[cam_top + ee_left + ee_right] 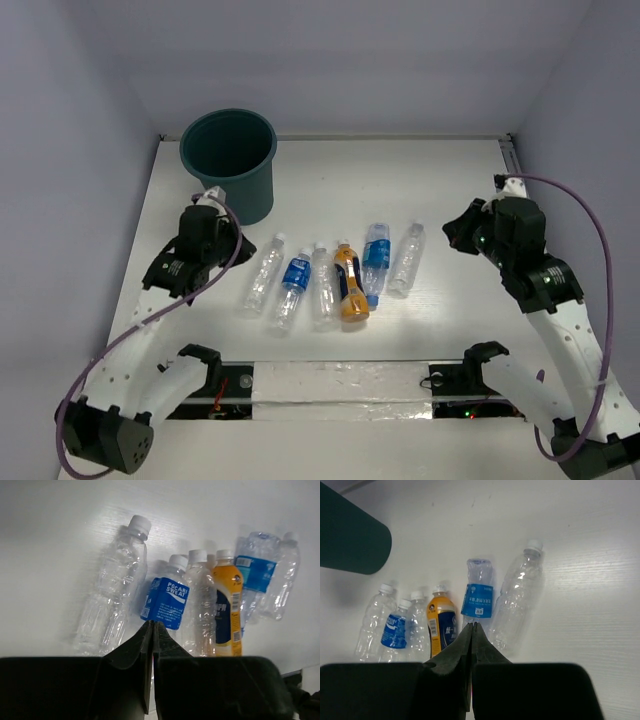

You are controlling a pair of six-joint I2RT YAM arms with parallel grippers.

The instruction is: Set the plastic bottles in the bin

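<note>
Six plastic bottles lie side by side on the white table. From left to right they are a clear one (263, 272), a blue-labelled one (292, 285), a clear one (323, 285), the orange one (350, 287), a blue-labelled one (375, 260) and a clear one (406, 258). The dark teal bin (228, 160) stands upright at the back left. My left gripper (228, 242) is shut and empty, hovering left of the row, between bin and bottles. In its wrist view the left gripper (151, 625) points at the blue-labelled bottle (167, 602). My right gripper (452, 228) is shut and empty, right of the row. In its wrist view the right gripper (473, 626) sits before the other blue-labelled bottle (479, 595).
Grey walls close the table at the back and both sides. A taped metal rail (340, 385) with both arm bases runs along the near edge. The bin's side (350, 535) shows at the upper left of the right wrist view.
</note>
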